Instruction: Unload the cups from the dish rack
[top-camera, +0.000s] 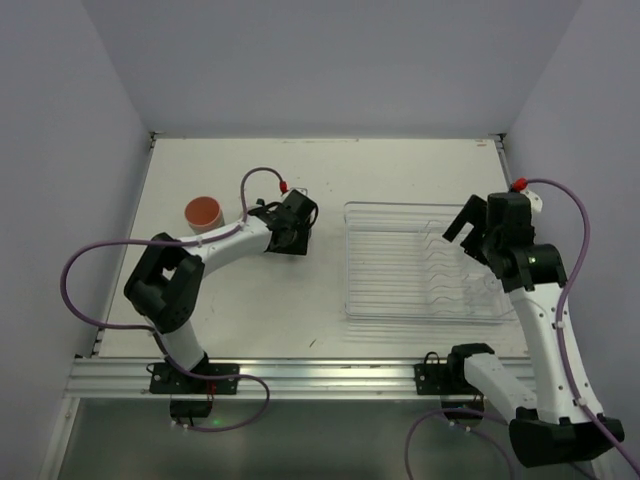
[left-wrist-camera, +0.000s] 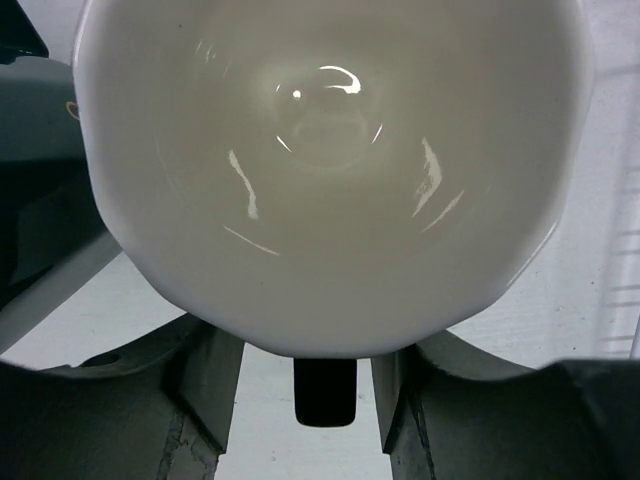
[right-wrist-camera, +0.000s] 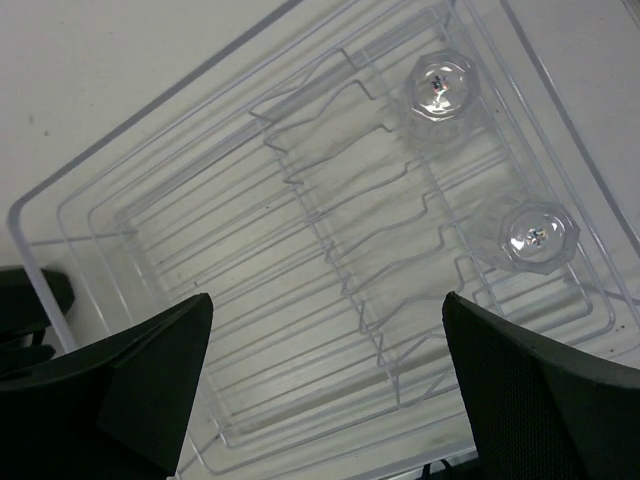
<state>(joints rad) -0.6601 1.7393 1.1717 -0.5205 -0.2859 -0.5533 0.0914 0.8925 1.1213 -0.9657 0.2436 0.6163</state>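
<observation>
Elbows are bending up from the near edge of the table (top-camera: 250, 320). The right gripper (right-wrist-camera: 327, 305) is hanging wide open and empty over the dish rack (top-camera: 385, 270), where two clear glasses (right-wrist-camera: 440, 85) are standing. The left arm is stretching low and forward. The left gripper (left-wrist-camera: 322, 365) is flanking a pale cup (left-wrist-camera: 320, 170), though I cannot tell whether it is gripping. Farther left, a pink cup (top-camera: 203, 212) is sitting on the table.

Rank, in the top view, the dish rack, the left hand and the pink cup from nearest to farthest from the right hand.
1. the dish rack: under the right hand, on the table's right side.
2. the left hand: left of the rack, mid-table.
3. the pink cup: farthest, near the table's left edge.
</observation>
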